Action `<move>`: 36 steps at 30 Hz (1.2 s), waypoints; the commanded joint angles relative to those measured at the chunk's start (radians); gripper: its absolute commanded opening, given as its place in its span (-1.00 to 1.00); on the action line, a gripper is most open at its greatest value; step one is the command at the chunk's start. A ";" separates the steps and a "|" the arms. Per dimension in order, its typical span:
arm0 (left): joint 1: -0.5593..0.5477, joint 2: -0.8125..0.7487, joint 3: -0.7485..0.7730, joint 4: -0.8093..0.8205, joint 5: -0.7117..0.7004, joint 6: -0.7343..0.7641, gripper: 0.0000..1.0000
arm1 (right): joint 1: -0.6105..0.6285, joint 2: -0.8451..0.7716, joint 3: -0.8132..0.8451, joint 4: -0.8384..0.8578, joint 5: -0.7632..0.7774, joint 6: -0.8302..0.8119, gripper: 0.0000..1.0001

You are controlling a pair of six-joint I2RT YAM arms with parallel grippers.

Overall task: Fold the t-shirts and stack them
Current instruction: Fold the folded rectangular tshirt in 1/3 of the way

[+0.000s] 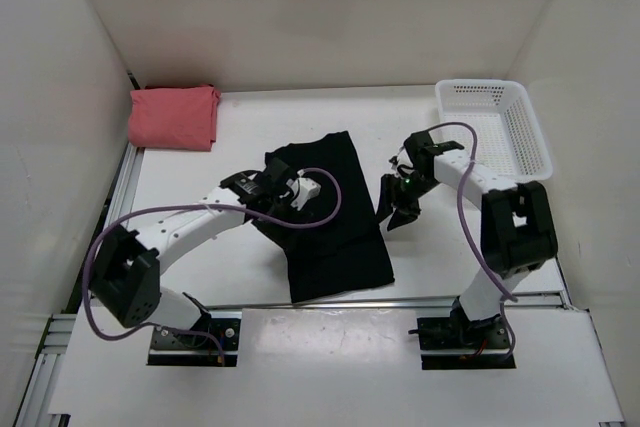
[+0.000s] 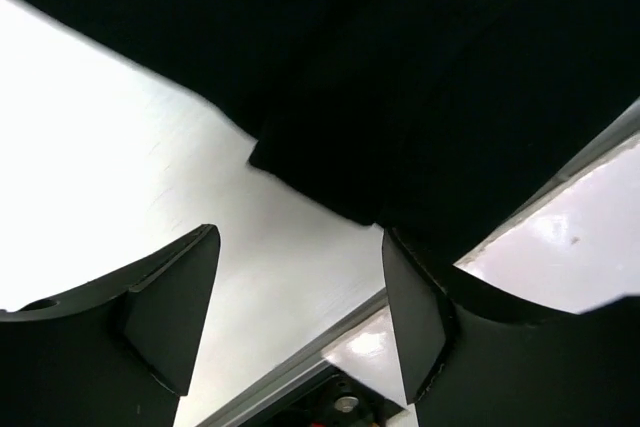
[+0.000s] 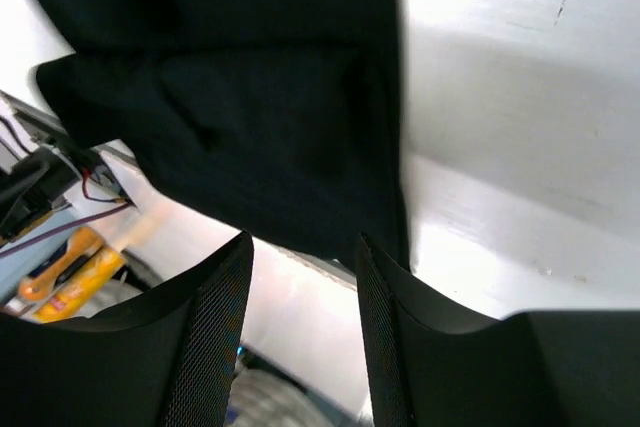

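Left gripper (image 2: 300,237) is seen open over black t-shirt's (image 1: 335,237) left side; right gripper (image 3: 305,242) is seen open just beside its right edge.

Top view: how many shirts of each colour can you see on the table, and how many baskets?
Pink shirt: 1
Black shirt: 1
White basket: 1
Total: 3
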 commanded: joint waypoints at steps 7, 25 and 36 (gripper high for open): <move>0.038 0.169 0.097 0.005 0.206 0.004 0.62 | 0.000 0.103 0.015 0.013 -0.048 0.033 0.00; 0.006 0.278 0.124 0.067 0.264 0.004 -0.66 | 0.000 0.177 0.015 0.131 -0.064 0.128 -0.45; 0.201 0.282 0.133 0.024 0.448 0.004 -0.79 | -0.009 0.252 0.116 0.131 -0.117 0.162 -0.99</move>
